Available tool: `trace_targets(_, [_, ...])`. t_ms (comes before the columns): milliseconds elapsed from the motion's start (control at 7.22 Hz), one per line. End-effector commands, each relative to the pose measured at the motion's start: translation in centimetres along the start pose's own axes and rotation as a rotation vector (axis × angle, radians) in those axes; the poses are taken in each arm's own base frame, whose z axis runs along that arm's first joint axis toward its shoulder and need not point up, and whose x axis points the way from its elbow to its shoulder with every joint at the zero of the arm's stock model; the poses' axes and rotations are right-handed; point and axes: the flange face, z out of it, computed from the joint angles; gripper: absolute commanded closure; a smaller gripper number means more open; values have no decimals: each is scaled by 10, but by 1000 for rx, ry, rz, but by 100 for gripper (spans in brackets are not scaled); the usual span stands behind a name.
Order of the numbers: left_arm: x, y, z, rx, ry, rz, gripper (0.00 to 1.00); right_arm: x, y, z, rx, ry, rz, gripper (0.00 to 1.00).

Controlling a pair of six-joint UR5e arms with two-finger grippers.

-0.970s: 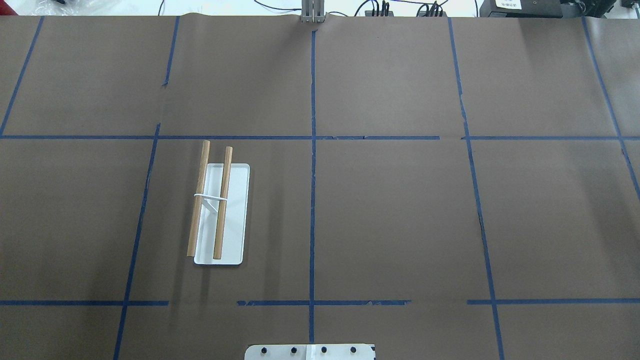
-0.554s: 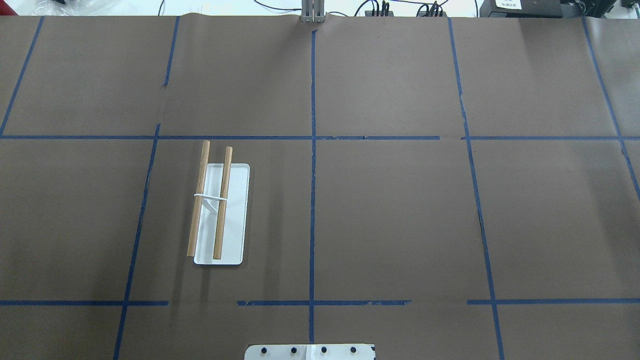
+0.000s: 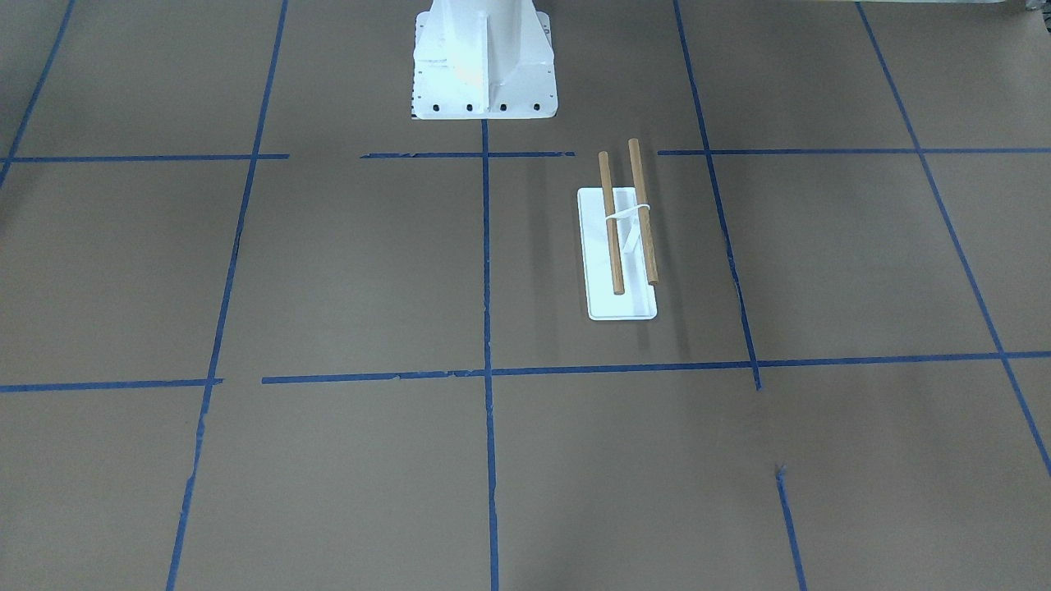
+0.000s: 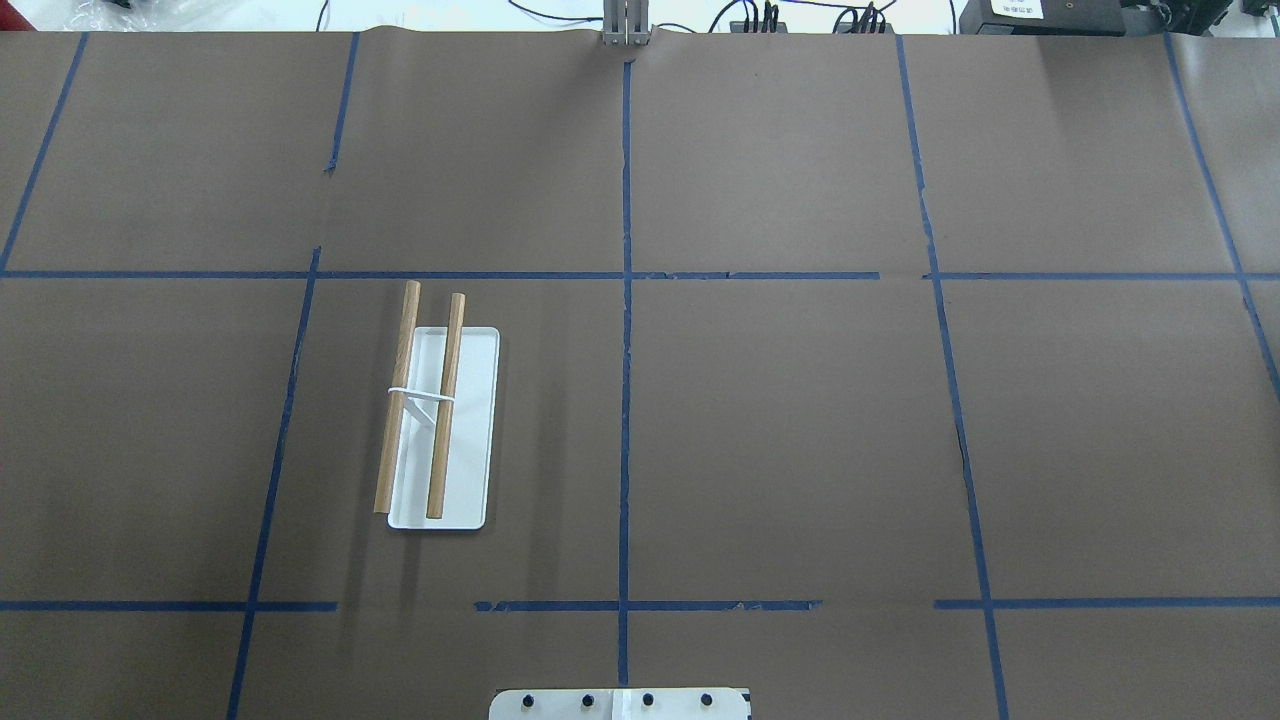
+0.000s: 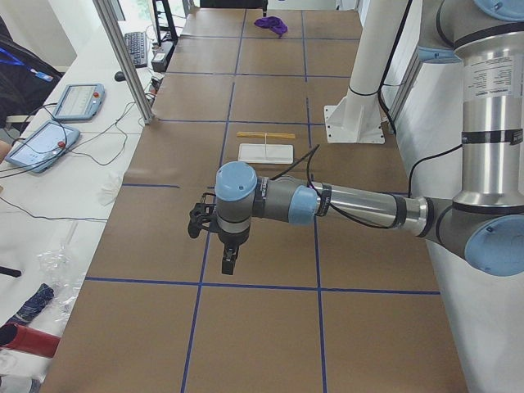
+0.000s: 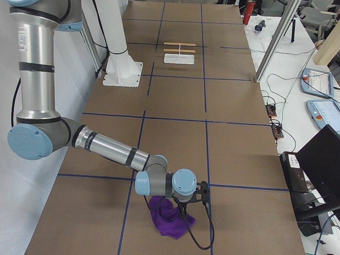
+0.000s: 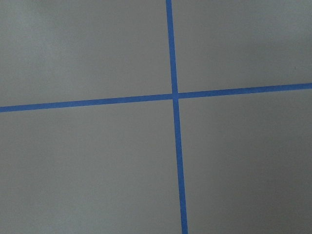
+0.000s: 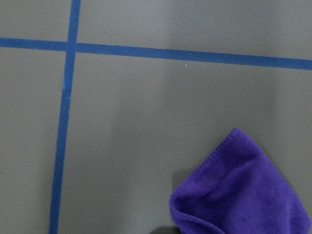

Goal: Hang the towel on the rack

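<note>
Task barely begun. Towel (image 6: 169,215) crumpled on bench (image 4: 800,420) at robot's right end, well apart from rack (image 4: 440,420); rods bare. Right hand (image 6: 183,212) just above towel, left hand (image 5: 228,260) empty over bare bench; cannot tell whether either is open, or whether right holds anything. Left to do, I'd judge: grasp, carry, drape.

**Towel and both grippers only partly seen**

The purple towel (image 8: 243,190) runs off the lower right corner of the right wrist view. At lower centre of the exterior right view, the right gripper (image 6: 182,212) covers part of it, and its jaws cannot be made out. The left gripper (image 5: 228,260), mid-frame in the exterior left view, is too small to judge whether it is open. The robot pedestal (image 4: 620,703) is cut by the overhead view's bottom edge.
</note>
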Motion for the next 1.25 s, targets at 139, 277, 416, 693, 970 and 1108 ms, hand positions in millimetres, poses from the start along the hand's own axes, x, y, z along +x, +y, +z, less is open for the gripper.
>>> trace_targets(139, [4, -3, -5, 11, 0, 9, 0, 28, 31, 28, -33, 60, 17, 0])
trace_targets(277, [5, -3, -6, 12, 0, 10, 0, 31, 37, 32, -34, 71, 11, 0])
trace_targets(416, [5, -3, -6, 12, 0, 10, 0, 32, 41, 39, -49, 66, 16, 0])
trace_targets(693, [4, -3, -6, 12, 0, 8, 0, 27, 42, 47, -70, 63, 6, 0])
trace_targets(970, [4, -3, -5, 12, -3, 12, 0, 23, 41, 52, -80, 63, -1, 20])
trace_targets(1108, [4, -4, -5, 12, -3, 12, 0, 21, 39, 53, -84, 63, -7, 61])
